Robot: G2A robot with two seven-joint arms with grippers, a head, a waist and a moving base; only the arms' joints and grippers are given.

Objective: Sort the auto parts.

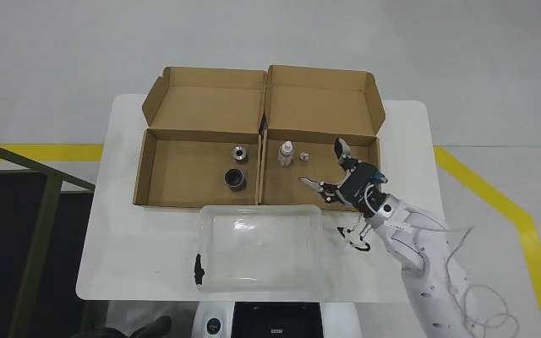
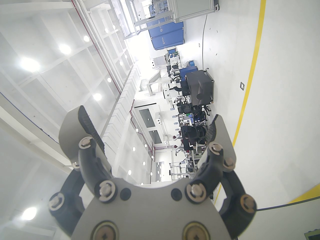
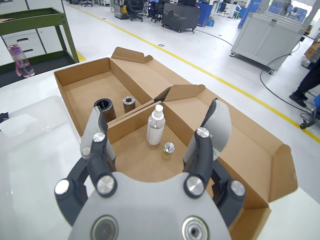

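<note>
My right end effector hangs wide open and empty above the right cardboard box, where a spray bottle and a small metal cap stand. A dark sleeve and a steel cylinder stand in the left box. Sorting looks nearly finished; next I'd check the clear bin for leftovers. All of this rests on a white desk, with a factory hall beyond.

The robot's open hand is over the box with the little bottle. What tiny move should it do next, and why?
Probably lift the right gripper up and back from the right box. It is open and holds nothing. The spray bottle and small metal cap stand inside that box, a dark sleeve and a metal cylinder stand in the left box, and the clear bin looks empty.
</note>
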